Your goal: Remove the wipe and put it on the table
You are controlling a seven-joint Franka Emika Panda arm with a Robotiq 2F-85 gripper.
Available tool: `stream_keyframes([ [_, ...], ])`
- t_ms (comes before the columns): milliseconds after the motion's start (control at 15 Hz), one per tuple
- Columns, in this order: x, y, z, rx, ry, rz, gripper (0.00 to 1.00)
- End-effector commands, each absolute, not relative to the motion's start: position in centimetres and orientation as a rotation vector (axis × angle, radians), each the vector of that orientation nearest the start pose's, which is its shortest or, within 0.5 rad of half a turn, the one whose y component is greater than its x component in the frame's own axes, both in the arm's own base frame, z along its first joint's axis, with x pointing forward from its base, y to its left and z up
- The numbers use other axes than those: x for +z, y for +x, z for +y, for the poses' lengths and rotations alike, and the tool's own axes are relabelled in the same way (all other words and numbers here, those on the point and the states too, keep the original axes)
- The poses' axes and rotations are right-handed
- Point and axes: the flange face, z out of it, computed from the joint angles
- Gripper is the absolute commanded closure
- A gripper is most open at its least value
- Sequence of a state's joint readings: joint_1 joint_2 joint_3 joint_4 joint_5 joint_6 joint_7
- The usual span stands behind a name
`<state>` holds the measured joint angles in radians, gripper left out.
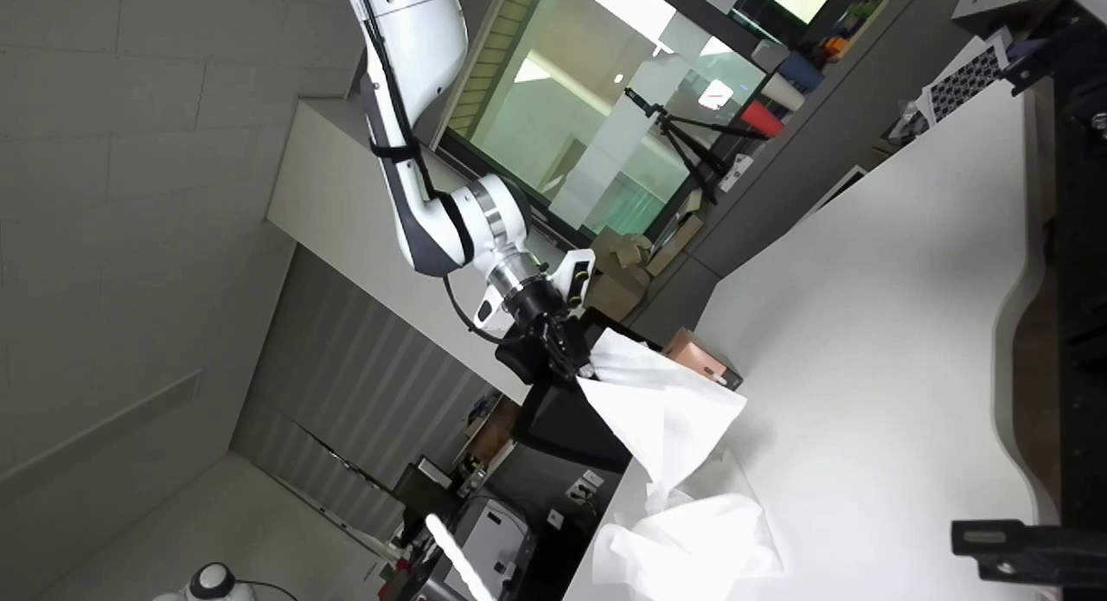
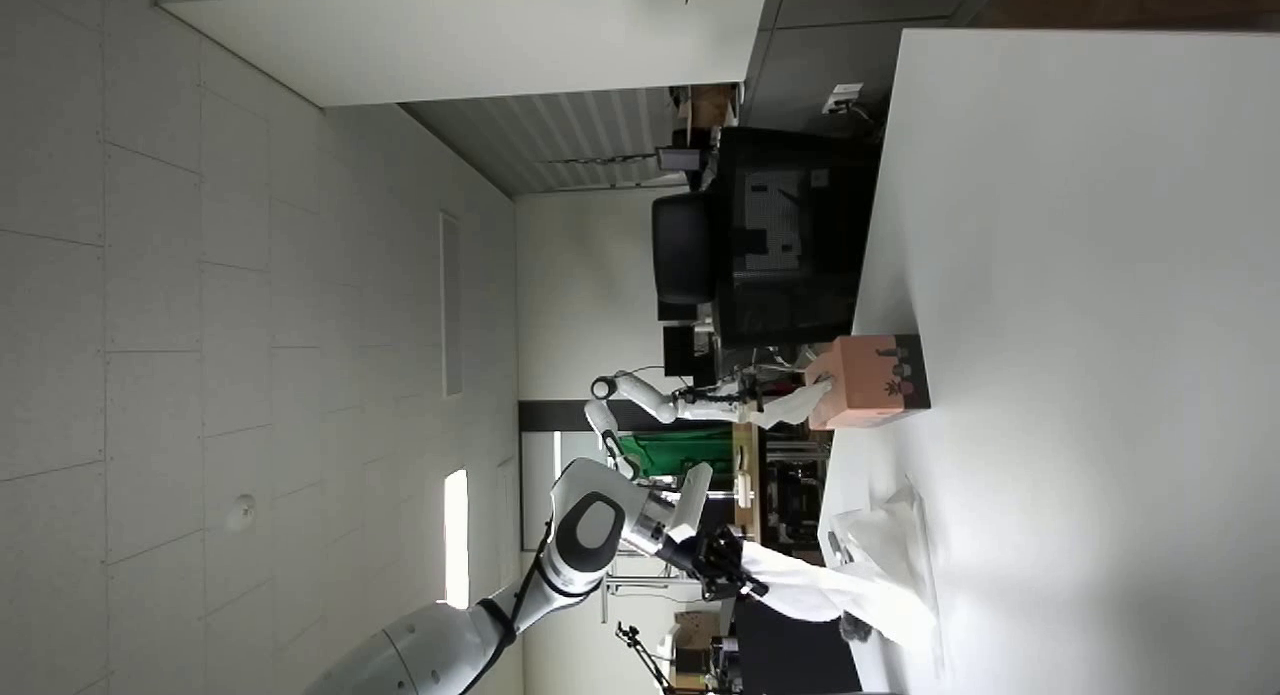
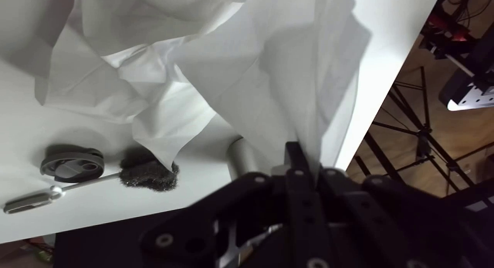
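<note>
1. Pinches the wipe [image 1: 666, 402] by one end with the tool [image 3: 310, 164]; likely to let the rest hang loose, ready for laying down.
2. Hangs the wipe down toward the surface [image 1: 873, 393]; ends low at a crumpled white heap [image 1: 687, 545]; cannot tell if all one sheet.
3. Reaches the arm [image 2: 575, 555] out over the surface, with a bent wrist; points the tool down, a bit tilted.

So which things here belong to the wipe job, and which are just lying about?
Part of the job:
thin, limp white tissue wipe, pinched by the black fingers
broad, flat white table

Just lying about, it seems:
dark bristly brush on a thin rod
round grey disc-like object
boxy salmon-pink carton, role uncertain
</note>
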<state>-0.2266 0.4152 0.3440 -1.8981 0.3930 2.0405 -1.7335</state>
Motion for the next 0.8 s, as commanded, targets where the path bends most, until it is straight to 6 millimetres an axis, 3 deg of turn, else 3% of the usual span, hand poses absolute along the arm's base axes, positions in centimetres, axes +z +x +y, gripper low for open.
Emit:
stream_keyframes([
  [0,29.3,60.1,7.8,-0.169,-1.744,-1.899,1.0],
  [333,29.5,59.7,7.2,-0.083,-1.607,-1.895,1.0],
  [733,26.0,60.2,8.6,-0.081,-1.547,-1.92,1.0],
])
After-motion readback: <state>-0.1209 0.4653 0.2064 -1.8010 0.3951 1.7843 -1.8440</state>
